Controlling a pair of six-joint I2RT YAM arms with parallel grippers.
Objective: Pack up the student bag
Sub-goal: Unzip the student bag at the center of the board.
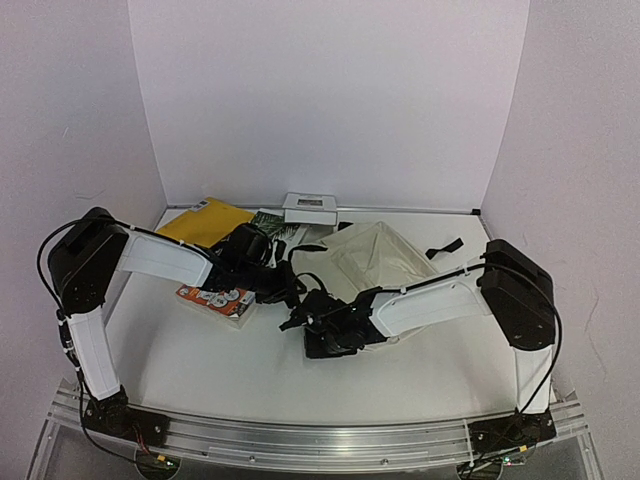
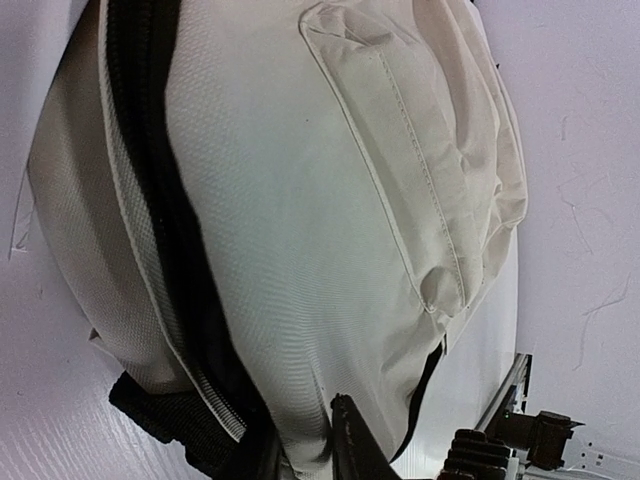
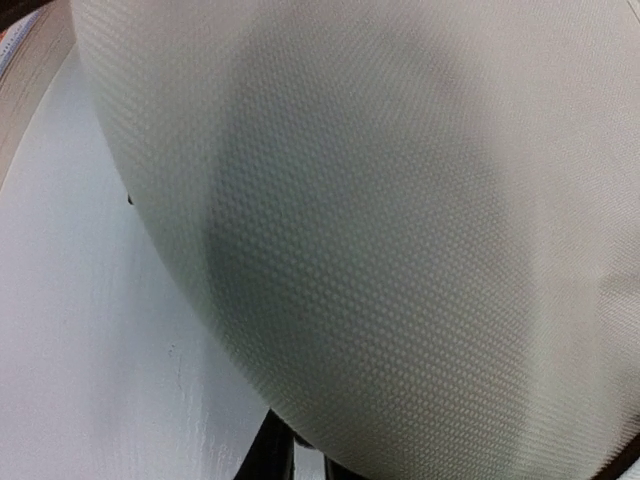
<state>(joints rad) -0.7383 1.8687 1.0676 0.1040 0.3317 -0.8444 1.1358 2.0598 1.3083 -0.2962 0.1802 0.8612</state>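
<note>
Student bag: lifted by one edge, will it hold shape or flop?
Probably flops: the student bag lies slumped on the table, fabric creased around its pocket. Likely light for its size: it sags, with no hard bulges showing. The coarse weave probably grips rather than slips.

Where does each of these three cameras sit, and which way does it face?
Top external: fixed above and behind the arms, looking down on the table; both arms show, left gripper and right gripper meeting at the large cream fabric backpack with black zippers.
Left wrist: on the left arm, facing the backpack's pocket side; two dark fingertips show at the bottom.
Right wrist: on the right arm, very close to cream fabric; dark finger edges at the bottom.
Shared: both wrist views show the backpack.
</note>
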